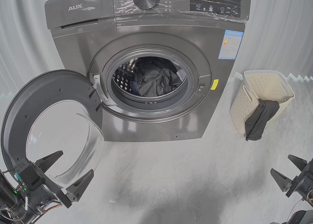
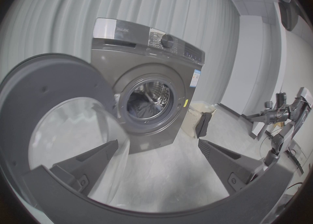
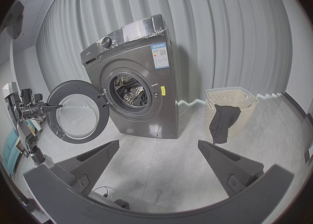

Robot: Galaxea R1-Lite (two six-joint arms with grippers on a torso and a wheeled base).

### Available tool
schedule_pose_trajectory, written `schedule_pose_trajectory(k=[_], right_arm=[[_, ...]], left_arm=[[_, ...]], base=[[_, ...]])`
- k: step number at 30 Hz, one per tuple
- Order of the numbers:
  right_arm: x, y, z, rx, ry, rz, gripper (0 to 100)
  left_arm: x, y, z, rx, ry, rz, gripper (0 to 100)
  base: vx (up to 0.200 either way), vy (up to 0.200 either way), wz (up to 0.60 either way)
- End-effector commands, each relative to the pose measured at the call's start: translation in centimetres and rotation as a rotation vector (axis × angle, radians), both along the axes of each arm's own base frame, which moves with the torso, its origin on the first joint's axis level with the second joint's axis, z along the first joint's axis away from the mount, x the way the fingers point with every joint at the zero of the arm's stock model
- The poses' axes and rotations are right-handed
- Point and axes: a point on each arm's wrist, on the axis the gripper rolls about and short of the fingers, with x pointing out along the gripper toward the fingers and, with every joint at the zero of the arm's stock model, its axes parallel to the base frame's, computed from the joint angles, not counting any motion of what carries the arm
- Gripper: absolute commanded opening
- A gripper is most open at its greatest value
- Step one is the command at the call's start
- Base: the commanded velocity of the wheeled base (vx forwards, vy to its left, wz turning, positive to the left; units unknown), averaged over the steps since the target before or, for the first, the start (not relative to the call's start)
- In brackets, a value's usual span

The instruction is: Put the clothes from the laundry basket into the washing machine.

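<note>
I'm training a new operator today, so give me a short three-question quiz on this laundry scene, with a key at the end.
1. True or false: the round glass-windowed door of the grey front-loading washing machine stands open.
2. Where does the dark garment outside the machine lie? A: on the floor. B: draped over the rim of the cream perforated plastic laundry basket. C: on top of the machine.
3. Fill in: the left gripper and right gripper both hold their fingers ___.
Key: 1 true; 2 B; 3 open.
</note>
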Motion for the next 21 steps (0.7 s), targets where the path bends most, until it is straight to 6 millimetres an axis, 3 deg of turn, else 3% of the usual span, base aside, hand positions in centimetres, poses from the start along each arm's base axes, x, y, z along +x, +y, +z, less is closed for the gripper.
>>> schedule_pose_trajectory(k=[1,5,16,21], right_arm=[[-4.2,-2.2,-1.2,0.021,-0.123,-0.115,100],[-5.0,-2.5,-1.7,0.022,-0.136,-0.167,100],[-7.4,-2.9,-4.3,0.012,-0.138,-0.28,100],[-7.4,-2.9,-4.3,0.028,-0.135,-0.282,100]], left_arm=[[-3.5,4.1,-0.2,-0.078,-0.023,0.104,100],[-4.9,5.4,-0.9,-0.085,-0.02,0.135,100],[-7.0,7.4,-2.4,-0.087,-0.033,0.36,100],[-8.0,7.9,-3.1,-0.087,-0.048,0.467,100]], base=[[0.0,0.0,0.0],[0.0,0.0,0.0],[0.0,-0.2,0.0],[0.0,-0.2,0.0]])
